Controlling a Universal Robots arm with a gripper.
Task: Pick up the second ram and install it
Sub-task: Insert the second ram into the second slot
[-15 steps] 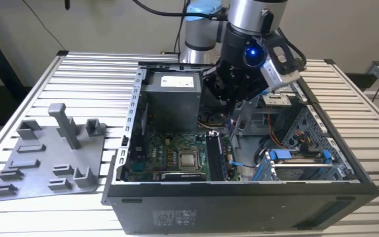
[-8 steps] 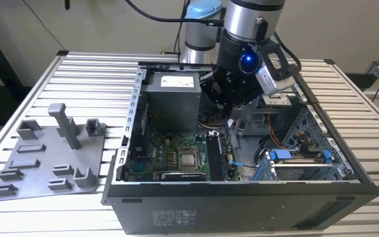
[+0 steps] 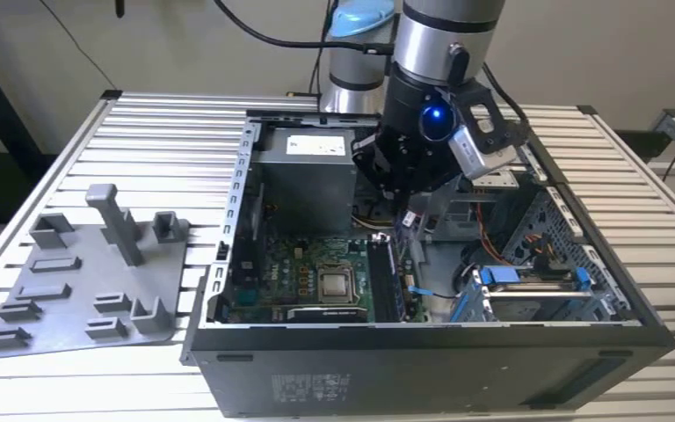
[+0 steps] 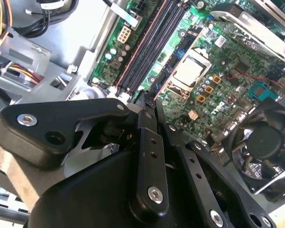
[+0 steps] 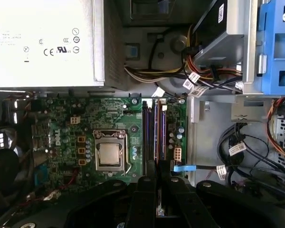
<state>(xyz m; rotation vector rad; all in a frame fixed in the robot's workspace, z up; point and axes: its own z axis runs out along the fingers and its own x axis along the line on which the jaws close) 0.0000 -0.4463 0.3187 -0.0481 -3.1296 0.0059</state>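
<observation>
Nearest us in the second wrist view, the gripper (image 4: 149, 102) has its black fingers (image 4: 147, 142) drawn together on the second ram (image 4: 148, 97), a thin dark strip pinched edge-on so its long side can meet a slot. We judge it clenched on that stick, hanging just above the memory slots (image 5: 153, 128), beside the processor (image 5: 108, 156) on the motherboard (image 5: 61, 128). In the exterior view the gripper (image 3: 406, 211) reaches down inside the open computer case (image 3: 431, 360). The grey holder tray (image 3: 80, 281) lies on the desk (image 3: 666, 255), right beside the case.
</observation>
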